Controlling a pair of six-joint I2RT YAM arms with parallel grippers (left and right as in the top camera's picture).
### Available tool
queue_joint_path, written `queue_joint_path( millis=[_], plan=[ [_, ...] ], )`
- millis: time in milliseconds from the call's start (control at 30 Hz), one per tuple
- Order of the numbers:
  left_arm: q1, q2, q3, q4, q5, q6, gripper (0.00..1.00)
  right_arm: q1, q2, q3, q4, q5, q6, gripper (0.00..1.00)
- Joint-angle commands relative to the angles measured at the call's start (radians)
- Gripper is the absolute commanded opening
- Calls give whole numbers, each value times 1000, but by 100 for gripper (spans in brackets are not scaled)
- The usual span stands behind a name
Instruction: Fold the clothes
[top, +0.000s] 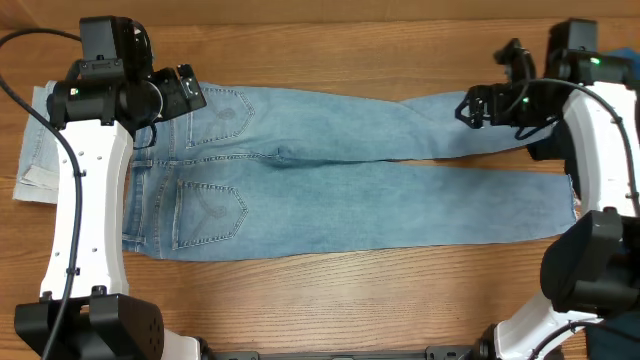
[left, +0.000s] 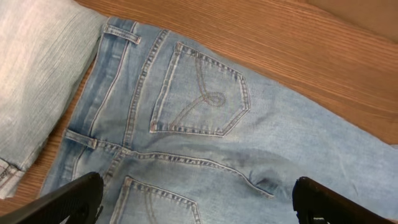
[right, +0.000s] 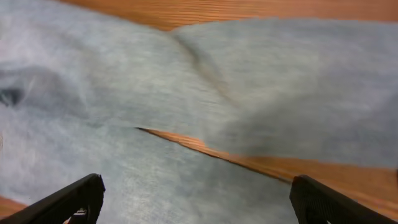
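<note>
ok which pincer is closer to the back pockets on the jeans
Left. The left pincer is right above the waist of the jeans, beside the upper back pocket. The right pincer is over the far leg ends, well away from both pockets.

No writing, number or brand name can be read anywhere. The only mark is on the jeans (top: 400, 200): each back pocket (left: 202, 93) carries a stitched looping curve in pale thread. It is a pattern, not letters.
</note>
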Motion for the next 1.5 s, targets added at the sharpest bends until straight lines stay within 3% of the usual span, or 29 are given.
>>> queue_joint_path(
  millis=[0, 67, 200, 367, 567, 633, 800, 900, 1167, 1333, 1467],
  plan=[
    [-6, -6, 17, -13, 16, -28, 100, 9, -12, 28, 5, -16, -45, 100],
    [-6, -6, 17, -58, 14, -29, 100, 3, -12, 28, -12, -4, -29, 100],
    [-5, -6, 17, -153, -69, -31, 100, -38, -12, 29, -30, 158, 141, 100],
    [-3, -6, 17, -200, -133, -49, 100, -138, -12, 29, -87, 168, 252, 100],
    [19, -6, -61, -215, -203, -193, 100, -286, -12, 28, -201, 235, 500, 100],
    [47, -6, -138, -178, -180, -194, 100, -338, -12, 28, -224, 235, 558, 100],
    [150, -5, -335, -19, 62, -140, 100, -416, -12, -10, -232, 262, 640, 100],
    [187, -5, -393, 19, 60, -134, 100, -417, -12, -53, -229, 293, 677, 100],
    [190, -3, -478, -45, 74, -204, 100, -417, -12, -214, -154, 362, 908, 100],
    [201, -4, -523, -49, 218, -201, 100, -417, -12, -323, -123, 365, 1012, 100],
    [210, -19, -523, -97, 215, -185, 100, -419, -12, -380, -127, 386, 1094, 100]
  ],
)
